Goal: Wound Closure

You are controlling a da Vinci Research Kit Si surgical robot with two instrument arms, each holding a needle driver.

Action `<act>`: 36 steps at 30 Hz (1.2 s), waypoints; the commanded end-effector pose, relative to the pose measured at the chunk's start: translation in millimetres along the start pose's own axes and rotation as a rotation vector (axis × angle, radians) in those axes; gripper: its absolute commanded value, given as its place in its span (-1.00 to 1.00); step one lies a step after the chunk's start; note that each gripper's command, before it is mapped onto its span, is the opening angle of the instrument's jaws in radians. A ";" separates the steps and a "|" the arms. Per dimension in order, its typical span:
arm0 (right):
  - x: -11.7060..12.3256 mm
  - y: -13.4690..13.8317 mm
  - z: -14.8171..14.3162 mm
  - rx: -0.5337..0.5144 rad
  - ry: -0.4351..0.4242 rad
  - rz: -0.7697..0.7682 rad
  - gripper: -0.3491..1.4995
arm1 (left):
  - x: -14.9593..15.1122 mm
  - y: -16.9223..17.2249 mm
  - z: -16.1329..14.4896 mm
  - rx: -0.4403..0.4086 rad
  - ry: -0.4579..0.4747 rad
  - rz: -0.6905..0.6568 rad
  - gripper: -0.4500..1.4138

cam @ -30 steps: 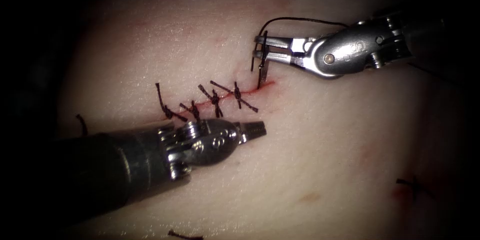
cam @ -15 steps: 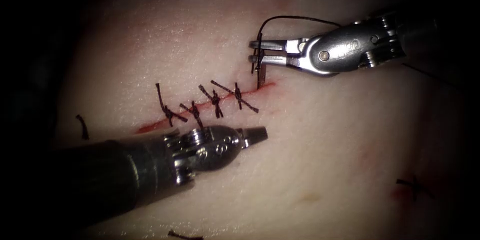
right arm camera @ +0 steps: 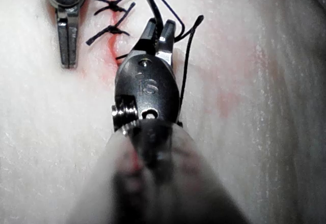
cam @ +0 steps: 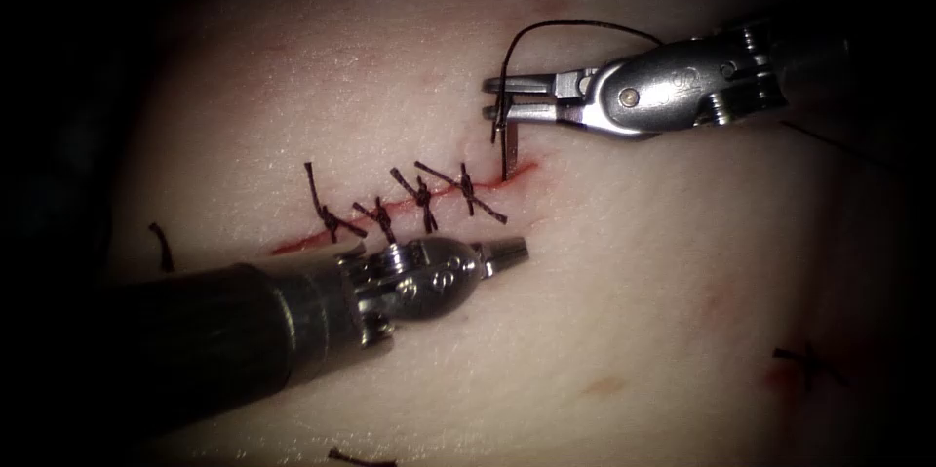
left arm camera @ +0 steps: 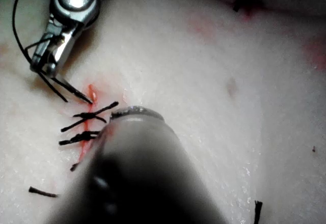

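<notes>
The tissue [cam: 624,262] has a red cut [cam: 302,241] carrying several dark knotted stitches [cam: 421,199]. My right tool [cam: 492,98] comes in from the upper right, jaws parted around the curved needle [cam: 508,150] near its back end. The needle hangs down with its tip touching the cut's right end. Thread [cam: 546,26] arcs from the jaws back over the tool. My left tool [cam: 512,252] lies just below the cut, shut and holding nothing. The left wrist view shows the right tool [left arm camera: 41,66] and the needle [left arm camera: 71,89]. The right wrist view shows the left tool [right arm camera: 67,58] beside the stitches [right arm camera: 109,30].
Cut thread ends lie on the tissue at the left [cam: 158,245] and near the bottom edge [cam: 351,457]. An older stitch in a red spot [cam: 804,362] sits at the lower right. Red fluid stains the cut's right end [cam: 526,170].
My right tool's wrist has tilted and its jaws shifted slightly left, while the thread loop has risen. The needle tip stays at the cut's right end. My left tool has edged right.
</notes>
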 end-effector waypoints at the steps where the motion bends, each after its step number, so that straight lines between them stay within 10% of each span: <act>1: -0.1 -0.2 0.7 -0.002 0.005 0.008 -1.00 | -0.2 -0.1 0.8 -0.003 0.005 -0.002 -0.64; 19: -0.1 0.3 0.7 0.021 -0.002 0.076 -1.00 | -0.7 -0.5 1.1 -0.004 0.001 -0.001 -0.71; 36: -1.6 -1.4 1.5 0.133 -0.080 0.495 -1.00 | -1.9 -1.2 1.1 -0.007 0.005 -0.001 -0.73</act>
